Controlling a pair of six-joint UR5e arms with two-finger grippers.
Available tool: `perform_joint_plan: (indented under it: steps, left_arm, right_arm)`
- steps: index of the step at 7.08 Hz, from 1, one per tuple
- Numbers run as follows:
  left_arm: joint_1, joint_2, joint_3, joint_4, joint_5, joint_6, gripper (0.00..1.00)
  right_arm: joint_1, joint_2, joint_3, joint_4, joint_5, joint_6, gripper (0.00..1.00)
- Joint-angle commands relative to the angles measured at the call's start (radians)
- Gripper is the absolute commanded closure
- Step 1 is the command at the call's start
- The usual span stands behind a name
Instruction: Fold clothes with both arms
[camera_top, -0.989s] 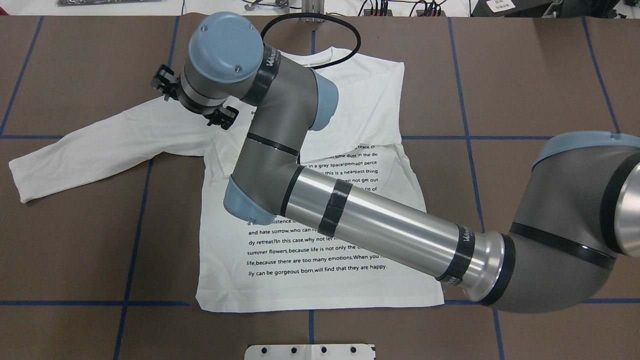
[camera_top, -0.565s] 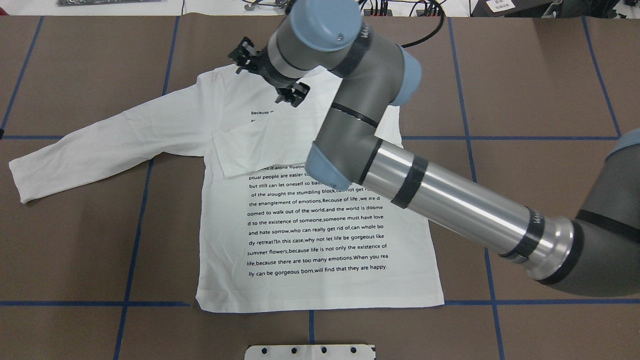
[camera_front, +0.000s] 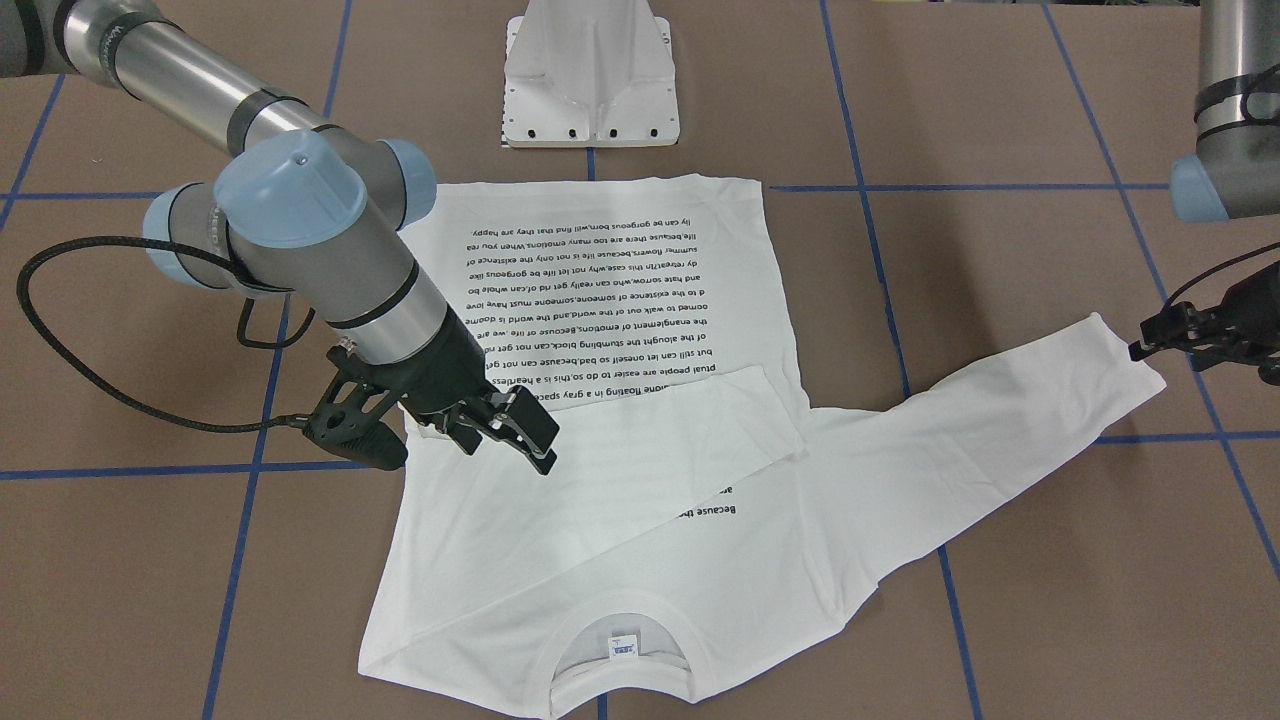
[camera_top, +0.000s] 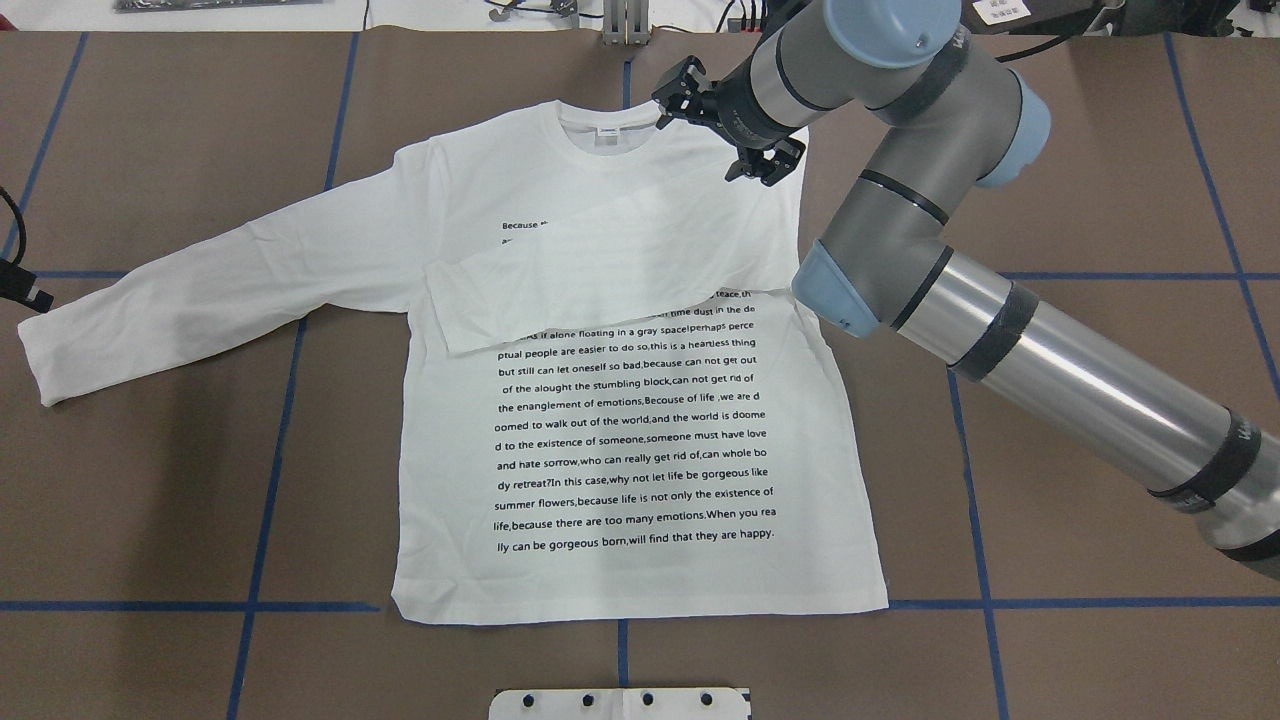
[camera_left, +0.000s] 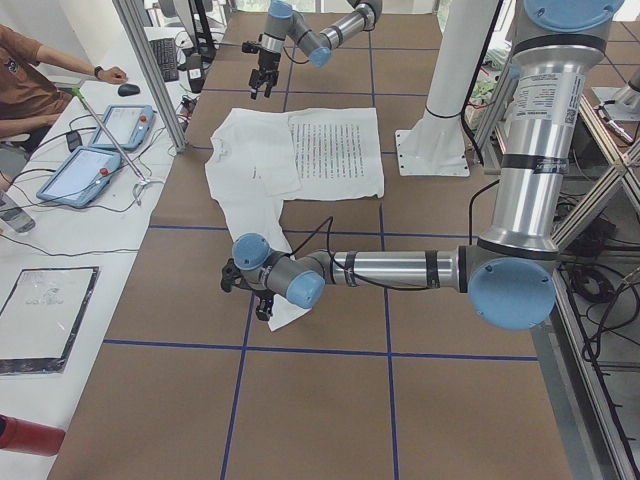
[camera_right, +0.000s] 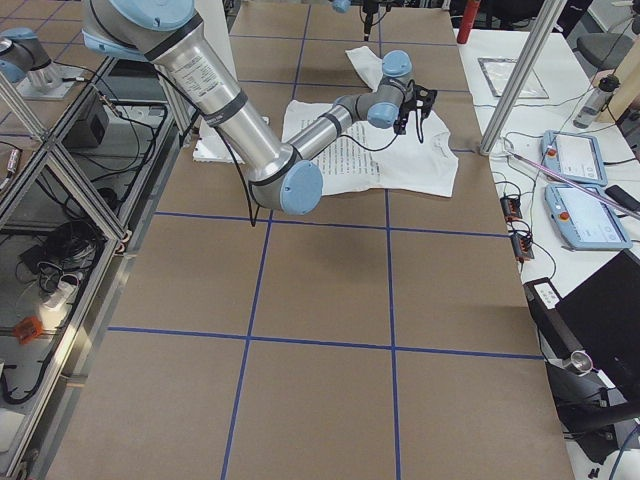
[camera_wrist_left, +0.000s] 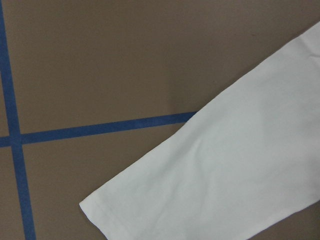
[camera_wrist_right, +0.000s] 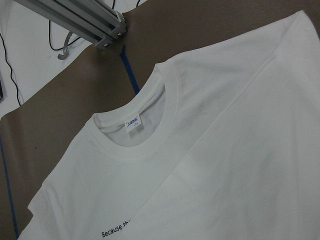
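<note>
Shirt (camera_top: 620, 440) flat on table (camera_top: 1100, 150), print up, collar far, one sleeve folded across the chest, the other stretched left; right arm (camera_top: 1080, 385) extends far-leftward, its gripper (camera_top: 722, 125) spread and empty above the shirt's far right shoulder; left gripper (camera_front: 1165, 332) beside the outstretched cuff, fingers open.

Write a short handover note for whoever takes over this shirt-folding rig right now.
Right claw: open, empty, over the shoulder of the T-shirt, beside the collar.
Left claw: at the cuff of the outstretched left sleeve; open.
T-shirt: flat, print up.
Done: right sleeve folded across the chest.
Left: fold left sleeve in, then fold the body.
</note>
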Motion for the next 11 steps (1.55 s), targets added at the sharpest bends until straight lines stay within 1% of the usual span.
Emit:
perform_joint_plan:
  steps: [1,4,5,6,7,8,9,10,11]
  left_arm:
    - [0.004,-0.022,0.111,-0.071,0.000,-0.001,0.18]
    - [0.028,-0.036,0.157,-0.074,0.001,0.005,0.22]
    - [0.045,-0.037,0.158,-0.074,0.000,0.002,0.29]
    - [0.047,-0.037,0.160,-0.074,0.001,0.003,0.40]
    - [0.047,-0.037,0.166,-0.072,0.001,0.005,0.59]
    - [0.047,-0.037,0.158,-0.074,0.013,0.005,0.89]
    - [0.047,-0.046,0.135,-0.069,0.010,0.018,1.00]
    - [0.047,-0.051,0.134,-0.071,0.027,0.022,1.00]
    - [0.045,-0.050,0.106,-0.068,0.026,0.020,1.00]
  right_arm:
    - [0.004,-0.014,0.007,0.002,0.005,-0.023,0.00]
    - [-0.003,-0.015,0.006,0.002,0.000,-0.024,0.00]
    - [-0.003,-0.012,0.007,0.002,0.000,-0.023,0.00]
    - [-0.004,-0.012,0.010,0.002,0.000,-0.023,0.00]
    - [-0.006,-0.017,0.021,0.002,-0.002,-0.018,0.00]
    - [-0.016,-0.017,0.021,0.002,-0.005,-0.009,0.00]
    - [-0.021,-0.018,0.027,0.002,-0.005,-0.008,0.00]
    - [-0.024,-0.031,0.030,0.004,-0.005,-0.008,0.00]
    - [-0.024,-0.038,0.032,0.004,-0.005,-0.009,0.00]
